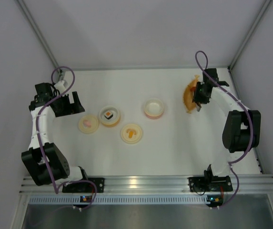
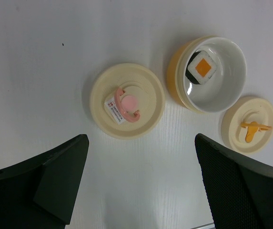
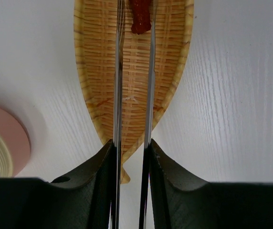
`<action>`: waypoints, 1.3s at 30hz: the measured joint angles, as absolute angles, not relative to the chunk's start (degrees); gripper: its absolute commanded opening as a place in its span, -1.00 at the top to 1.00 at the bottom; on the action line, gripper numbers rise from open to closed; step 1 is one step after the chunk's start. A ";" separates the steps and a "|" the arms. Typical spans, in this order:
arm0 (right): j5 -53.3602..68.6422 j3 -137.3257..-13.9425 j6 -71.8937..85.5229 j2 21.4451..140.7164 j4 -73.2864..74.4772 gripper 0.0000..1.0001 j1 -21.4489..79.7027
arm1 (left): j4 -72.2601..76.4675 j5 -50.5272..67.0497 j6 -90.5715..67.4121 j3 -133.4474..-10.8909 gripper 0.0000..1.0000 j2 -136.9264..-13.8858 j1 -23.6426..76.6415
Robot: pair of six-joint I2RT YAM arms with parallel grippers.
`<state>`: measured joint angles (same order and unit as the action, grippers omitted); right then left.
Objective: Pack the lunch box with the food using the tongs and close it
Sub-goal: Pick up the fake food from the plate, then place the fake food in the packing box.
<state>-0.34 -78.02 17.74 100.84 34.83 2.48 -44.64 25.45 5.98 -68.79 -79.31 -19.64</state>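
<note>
Right jaws squeezed tight on the tongs (image 3: 118, 95). The small red piece (image 3: 140, 16) sits between the tong arms, over the leaf dish (image 3: 174, 57) at the far right corner of the bench (image 1: 174, 148). Left jaws wide open and empty above the pink-knob lid (image 2: 148, 95); print on its sticker (image 2: 113, 108) is unreadable. Sushi roll (image 2: 202, 67) is in the yellow bowl (image 2: 174, 78), left half of the bench.

Inspected: left arm (image 1: 37, 131) and right arm (image 1: 232, 106) show white links, black joint housings and black bases bolted on the silver rail (image 1: 146, 182). One purple cable (image 1: 62, 67) runs up each arm from the rail. On the left gripper (image 2: 141, 179), the fingers (image 2: 236, 186) are matte black with a finely textured inner face.
</note>
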 measured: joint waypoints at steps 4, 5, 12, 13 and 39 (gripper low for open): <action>-0.34 -77.97 17.30 98.80 34.96 1.00 2.09 | -44.64 25.45 5.96 -68.79 -0.96 -79.31 -19.64; -0.34 -77.97 17.12 98.24 34.96 1.00 2.04 | -44.64 25.47 5.96 -68.79 -0.96 -79.31 -19.64; 0.32 -77.97 16.25 94.56 34.94 1.00 2.00 | -44.66 25.47 5.96 -68.79 -0.96 -79.31 -19.64; 0.34 -77.97 16.08 94.26 34.94 1.00 2.00 | -44.66 25.47 5.96 -68.79 -0.96 -79.31 -19.64; 14.74 -74.13 -0.49 79.02 42.85 1.00 5.39 | -44.66 26.15 5.91 -68.79 -0.96 -79.31 -19.64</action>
